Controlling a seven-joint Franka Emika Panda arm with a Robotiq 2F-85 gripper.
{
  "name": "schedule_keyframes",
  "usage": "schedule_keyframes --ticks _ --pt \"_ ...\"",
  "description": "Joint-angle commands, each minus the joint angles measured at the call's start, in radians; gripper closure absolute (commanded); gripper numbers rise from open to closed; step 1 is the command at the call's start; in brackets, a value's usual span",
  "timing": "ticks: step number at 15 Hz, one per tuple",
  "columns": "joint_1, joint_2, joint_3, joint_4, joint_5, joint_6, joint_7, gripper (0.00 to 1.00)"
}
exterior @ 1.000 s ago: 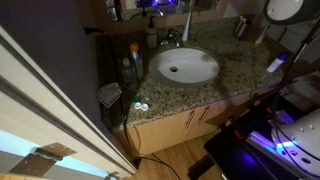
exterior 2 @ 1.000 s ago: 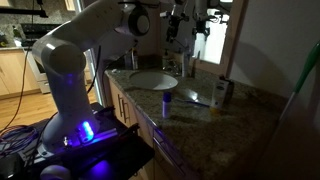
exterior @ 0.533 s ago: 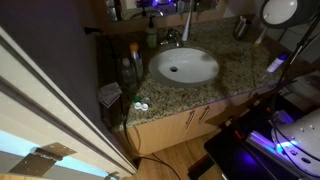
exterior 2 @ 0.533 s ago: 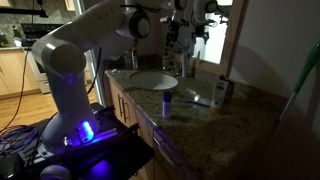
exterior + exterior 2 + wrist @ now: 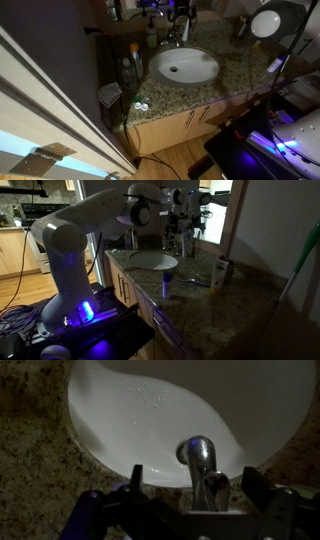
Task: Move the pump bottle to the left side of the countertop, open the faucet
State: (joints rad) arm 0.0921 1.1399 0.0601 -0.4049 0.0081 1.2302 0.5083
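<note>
The chrome faucet (image 5: 203,468) fills the lower middle of the wrist view, its spout reaching over the white basin (image 5: 180,405). My gripper (image 5: 195,485) is open, with one dark finger on each side of the faucet handle and not touching it. In an exterior view the gripper (image 5: 180,12) hangs over the faucet (image 5: 172,39) at the back of the granite countertop (image 5: 235,62). The olive-green pump bottle (image 5: 151,35) stands just left of the faucet. In an exterior view the faucet shows below the gripper (image 5: 186,225).
A tall clear bottle with an orange cap (image 5: 132,58) stands left of the basin (image 5: 185,66). Small items (image 5: 112,95) lie at the counter's front left. A cup (image 5: 240,27) stands at the back right. A small purple-lit bottle (image 5: 166,282) and a box (image 5: 222,271) stand on the counter.
The arm has come down and forward over the faucet. Its white round joint has moved further into the exterior view at the upper right.
</note>
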Motion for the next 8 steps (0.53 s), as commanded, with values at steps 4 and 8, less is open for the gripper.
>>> schedule_keyframes --ticks 4,8 --pt "0.001 0.026 0.005 0.010 0.007 0.044 -0.006 0.00" --pt "0.001 0.057 0.006 0.019 0.011 0.133 0.017 0.00"
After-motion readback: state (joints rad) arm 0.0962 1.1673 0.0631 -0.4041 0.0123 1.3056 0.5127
